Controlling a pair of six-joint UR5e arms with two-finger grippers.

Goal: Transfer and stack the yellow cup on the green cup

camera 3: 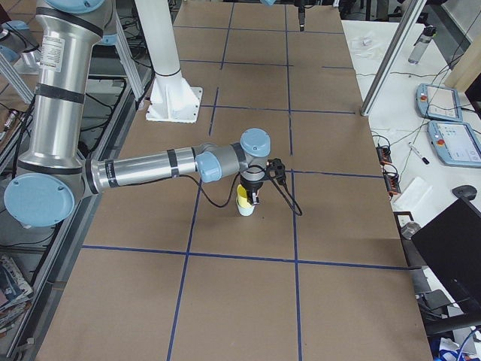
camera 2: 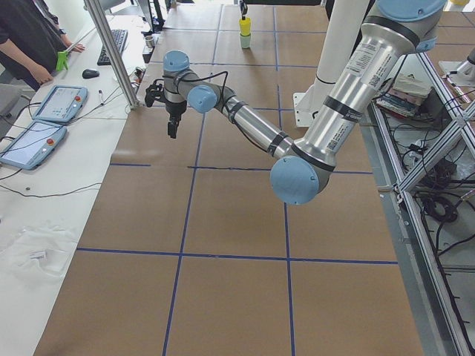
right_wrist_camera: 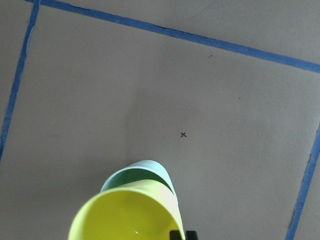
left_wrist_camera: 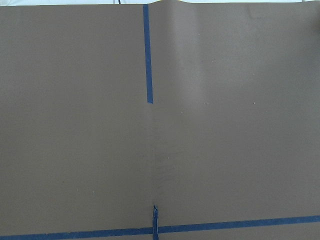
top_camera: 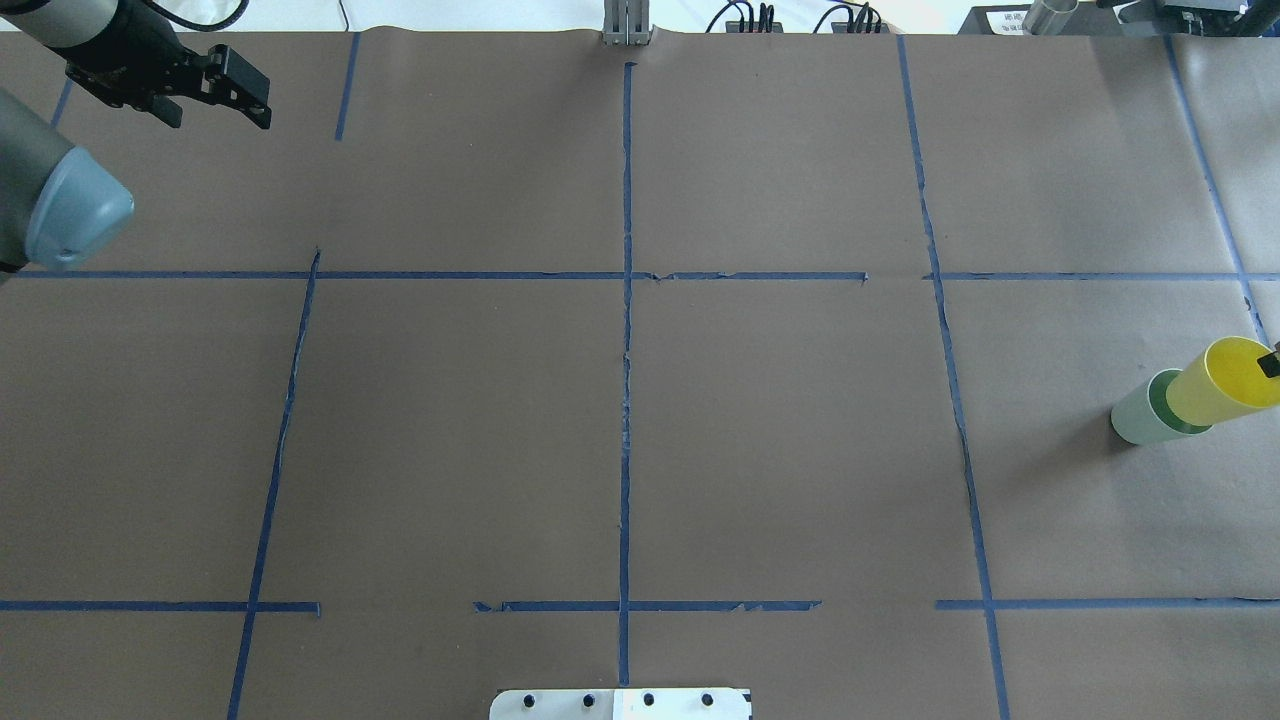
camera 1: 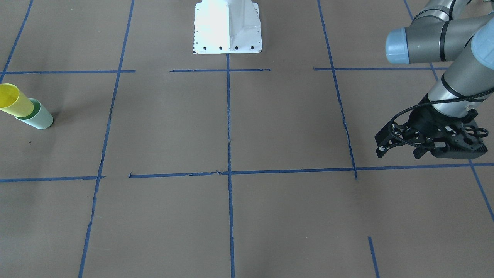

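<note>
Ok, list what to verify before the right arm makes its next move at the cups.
1. Yellow cup nested in green cup: not yet. It is still held up at the green mouth in the overhead and right wrist views.
2. Green cup resting on the table: ok. The stack stands upright in the exterior right view.
3. Right gripper released from the yellow cup: not yet. Its black fingertips are still closed on the rim.
4. Left gripper out of the way: ok. It is open, empty and at the table's other end.
5. Nothing else near the stack: ok. Only bare paper and tape lines show around it.
</note>
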